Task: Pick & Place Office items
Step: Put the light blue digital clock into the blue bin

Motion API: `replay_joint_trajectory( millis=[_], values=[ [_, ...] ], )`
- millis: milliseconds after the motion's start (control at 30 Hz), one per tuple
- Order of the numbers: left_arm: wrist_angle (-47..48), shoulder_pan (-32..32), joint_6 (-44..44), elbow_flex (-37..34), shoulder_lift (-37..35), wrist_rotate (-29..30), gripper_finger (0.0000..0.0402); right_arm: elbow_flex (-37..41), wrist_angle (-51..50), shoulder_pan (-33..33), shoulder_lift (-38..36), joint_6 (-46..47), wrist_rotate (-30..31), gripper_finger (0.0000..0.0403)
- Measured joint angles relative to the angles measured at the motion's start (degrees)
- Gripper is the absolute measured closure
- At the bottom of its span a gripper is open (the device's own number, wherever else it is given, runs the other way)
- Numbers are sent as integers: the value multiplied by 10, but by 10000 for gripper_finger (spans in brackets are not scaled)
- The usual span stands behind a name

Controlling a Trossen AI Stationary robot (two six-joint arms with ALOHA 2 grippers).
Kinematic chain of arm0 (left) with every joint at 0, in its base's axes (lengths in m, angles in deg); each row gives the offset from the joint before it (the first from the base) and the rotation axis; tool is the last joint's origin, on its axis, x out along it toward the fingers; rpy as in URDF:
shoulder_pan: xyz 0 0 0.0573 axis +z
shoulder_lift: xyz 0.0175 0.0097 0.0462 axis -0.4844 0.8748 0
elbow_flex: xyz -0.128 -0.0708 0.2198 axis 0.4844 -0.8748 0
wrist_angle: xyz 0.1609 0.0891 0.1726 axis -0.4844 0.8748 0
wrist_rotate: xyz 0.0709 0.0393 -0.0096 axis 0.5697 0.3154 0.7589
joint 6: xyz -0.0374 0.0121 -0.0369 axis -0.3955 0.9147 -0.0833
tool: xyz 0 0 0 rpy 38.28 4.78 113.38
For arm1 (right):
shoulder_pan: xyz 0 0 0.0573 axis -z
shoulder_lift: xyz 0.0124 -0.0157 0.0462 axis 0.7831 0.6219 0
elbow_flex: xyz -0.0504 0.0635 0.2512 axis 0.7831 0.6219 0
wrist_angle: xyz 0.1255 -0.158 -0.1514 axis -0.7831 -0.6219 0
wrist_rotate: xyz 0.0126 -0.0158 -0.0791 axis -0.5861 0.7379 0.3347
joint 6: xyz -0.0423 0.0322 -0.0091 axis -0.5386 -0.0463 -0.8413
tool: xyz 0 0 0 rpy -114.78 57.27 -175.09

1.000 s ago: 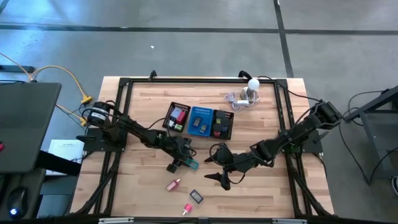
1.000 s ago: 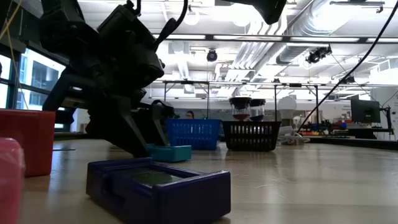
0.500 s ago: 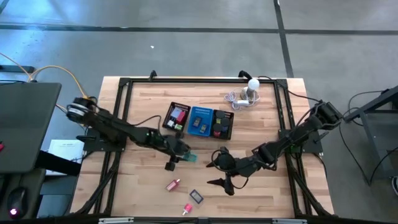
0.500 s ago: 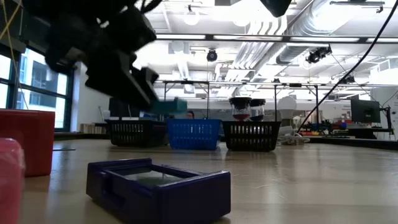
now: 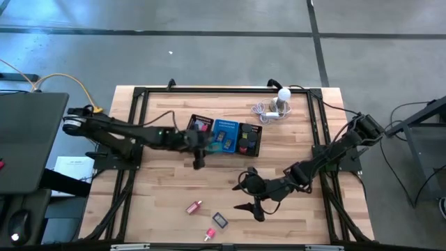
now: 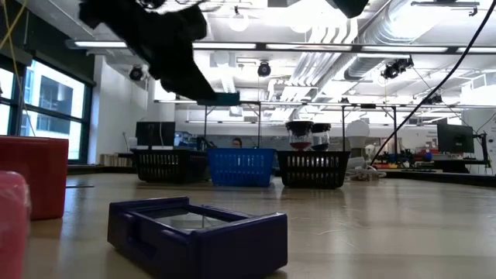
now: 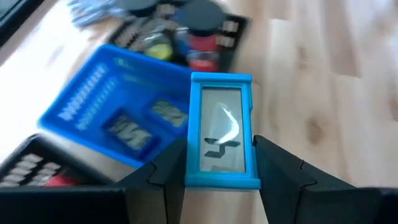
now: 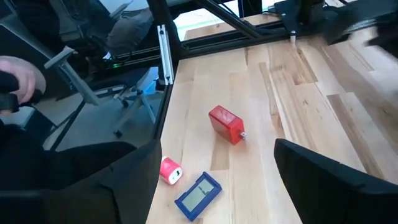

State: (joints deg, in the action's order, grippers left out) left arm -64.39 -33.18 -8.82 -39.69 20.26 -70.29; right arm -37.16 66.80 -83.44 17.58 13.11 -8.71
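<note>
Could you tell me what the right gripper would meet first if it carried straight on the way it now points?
Probably the red block: in the wrist view it lies ahead between the open right gripper's fingers, though depth is unclear.

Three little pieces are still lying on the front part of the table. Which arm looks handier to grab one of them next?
Probably the right. Its gripper hangs open just beside the dark blue piece and the two pink pieces, which show in its wrist view. The left gripper is busy: it holds a teal piece up by the mesh tray.
</note>
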Motion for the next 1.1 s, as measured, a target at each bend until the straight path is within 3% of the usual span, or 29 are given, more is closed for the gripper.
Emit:
replay_joint_trajectory(
  millis=[400,667,933,1100],
  values=[
    [0,109,-68,53,70,-76,257,0,0,0,0,1,0,101],
    [-49,134,-76,61,157,-105,257,0,-2,0,0,1,2,101],
    [-72,149,-102,61,179,-125,256,0,-7,-4,0,1,2,101],
    [-86,150,-110,61,179,-124,204,0,-10,-4,0,1,2,101]
  ],
)
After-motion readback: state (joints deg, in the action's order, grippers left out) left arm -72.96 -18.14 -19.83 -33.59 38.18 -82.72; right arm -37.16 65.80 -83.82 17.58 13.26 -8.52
